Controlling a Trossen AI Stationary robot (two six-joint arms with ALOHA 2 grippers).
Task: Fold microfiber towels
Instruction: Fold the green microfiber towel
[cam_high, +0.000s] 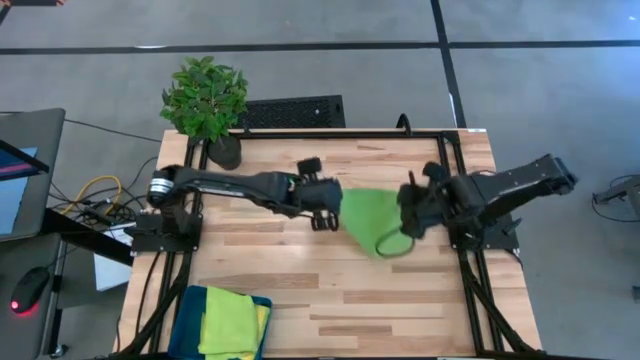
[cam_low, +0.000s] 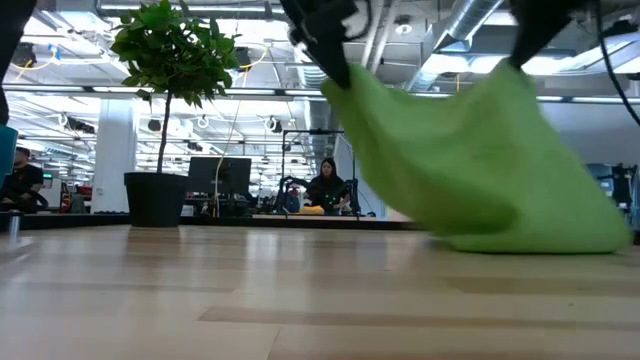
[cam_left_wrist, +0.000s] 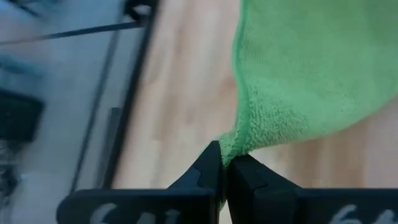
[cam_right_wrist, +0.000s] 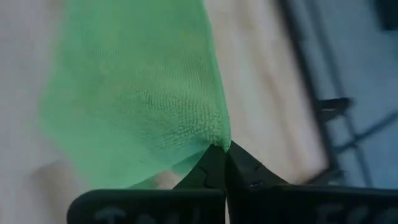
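Note:
A lime green microfiber towel (cam_high: 372, 218) is held up between my two grippers over the middle of the table. In the low view its lower end (cam_low: 545, 238) rests on the tabletop. My left gripper (cam_high: 328, 212) is shut on the towel's left corner and shows in its wrist view (cam_left_wrist: 225, 165). My right gripper (cam_high: 408, 218) is shut on the right corner and shows in its wrist view (cam_right_wrist: 222, 155). The other towels, teal, yellow and lime green, lie stacked (cam_high: 232, 318) at the table's near left corner. My left gripper pinches a corner of the green towel (cam_left_wrist: 235, 144) between its two fingertips, and the cloth is bunched there. That corner is lifted off the table and the towel spreads away from it. My right gripper pinches another corner of the towel (cam_right_wrist: 217, 138) between its two fingertips. That corner is lifted, and the towel sags from it down to the table.
A potted plant (cam_high: 207, 100) stands at the far left corner of the table. Black frame rails (cam_high: 455, 150) run along the table's far and side edges. People (cam_low: 325, 185) sit in the room beyond the table.

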